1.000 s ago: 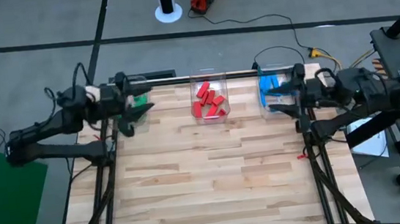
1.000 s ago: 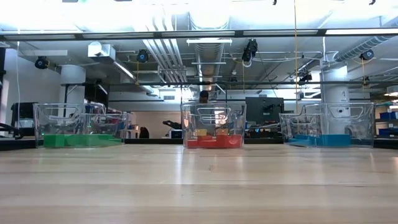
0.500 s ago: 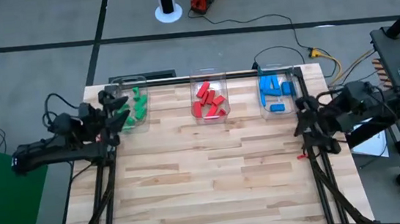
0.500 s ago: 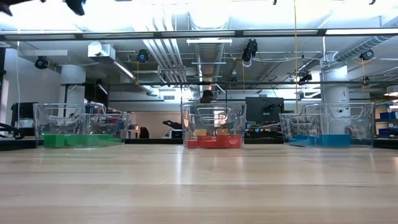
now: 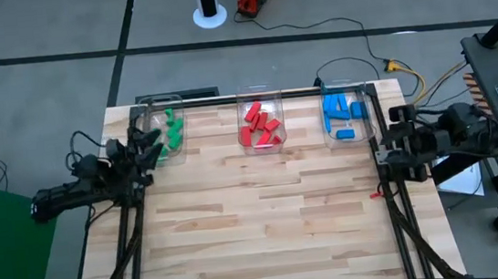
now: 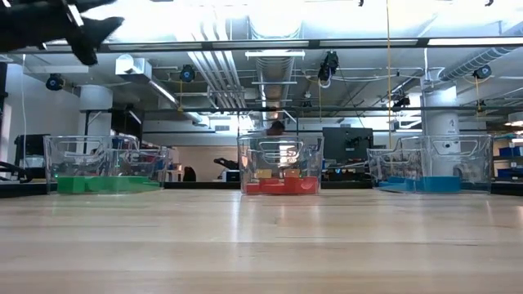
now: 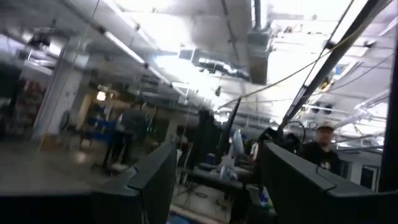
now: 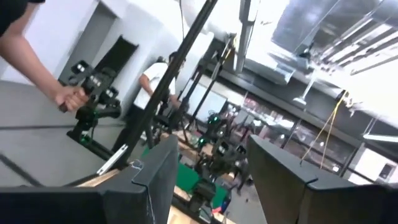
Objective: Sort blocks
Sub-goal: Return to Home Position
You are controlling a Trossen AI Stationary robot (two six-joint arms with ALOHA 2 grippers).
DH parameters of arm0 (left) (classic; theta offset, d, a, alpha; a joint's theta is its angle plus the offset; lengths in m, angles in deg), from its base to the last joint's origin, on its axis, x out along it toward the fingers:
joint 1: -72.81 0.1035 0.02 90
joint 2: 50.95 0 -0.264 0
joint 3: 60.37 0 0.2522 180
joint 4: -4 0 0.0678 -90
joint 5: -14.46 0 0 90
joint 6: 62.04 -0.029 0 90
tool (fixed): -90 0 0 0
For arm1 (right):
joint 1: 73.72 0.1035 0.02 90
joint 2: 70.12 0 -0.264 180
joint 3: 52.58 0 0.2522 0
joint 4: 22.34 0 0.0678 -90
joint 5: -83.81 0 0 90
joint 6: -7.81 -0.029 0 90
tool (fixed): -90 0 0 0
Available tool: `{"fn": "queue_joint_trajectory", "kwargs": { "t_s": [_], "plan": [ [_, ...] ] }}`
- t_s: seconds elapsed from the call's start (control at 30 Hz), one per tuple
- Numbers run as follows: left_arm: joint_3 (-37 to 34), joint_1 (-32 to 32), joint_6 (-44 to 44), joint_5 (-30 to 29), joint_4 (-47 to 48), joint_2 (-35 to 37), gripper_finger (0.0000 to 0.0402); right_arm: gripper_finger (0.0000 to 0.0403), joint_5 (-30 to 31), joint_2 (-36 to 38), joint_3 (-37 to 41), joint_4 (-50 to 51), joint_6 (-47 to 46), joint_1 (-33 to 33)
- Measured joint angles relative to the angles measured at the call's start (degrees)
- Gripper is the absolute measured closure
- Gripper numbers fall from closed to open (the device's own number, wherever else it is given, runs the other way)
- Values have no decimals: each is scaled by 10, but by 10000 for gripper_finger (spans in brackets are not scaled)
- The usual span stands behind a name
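Observation:
The blocks lie sorted by colour in three clear bins along the table's far edge. Green blocks [image 5: 171, 130] are in the left bin [image 6: 106, 163], red blocks [image 5: 261, 125] in the middle bin [image 6: 280, 163], and blue blocks [image 5: 342, 117] in the right bin [image 6: 429, 162]. My left gripper [image 5: 151, 147] hangs open in the air by the table's left edge, just near of the green bin, with nothing between its fingers [image 7: 155, 177]. My right gripper [image 5: 384, 148] stands open at the table's right edge, near of the blue bin, also holding nothing [image 8: 211, 158].
The wooden tabletop [image 5: 266, 220] stretches from the bins to the near edge. A black rail [image 5: 254, 94] runs behind the bins. Cables [image 5: 388, 64] lie at the far right corner. A person's hand [image 8: 68, 96] holds a device in the room beyond.
My left gripper has drawn back from over the green bin toward the table's left and near edges. My right gripper has pulled away from the blue bin toward the right and near edges. The blocks have stayed in their bins.

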Motion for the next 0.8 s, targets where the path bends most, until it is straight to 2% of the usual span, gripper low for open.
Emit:
{"fn": "queue_joint_trajectory", "kwargs": {
  "t_s": [0.17,0.3,0.5,0.6,0.8],
  "plan": [
    [-33,1,28,-2,-1,-10,193,215,5,78,55,3,-3,0],
    [-69,1,57,2,-17,-3,193,213,16,72,79,15,-22,0],
    [-72,0,54,7,17,-1,193,223,82,78,148,-21,-66,0],
    [-72,0,38,7,49,-2,193,227,142,80,200,-71,-102,0],
    [-72,0,44,1,120,-3,193,232,150,80,334,-221,-87,0]
  ]
}}
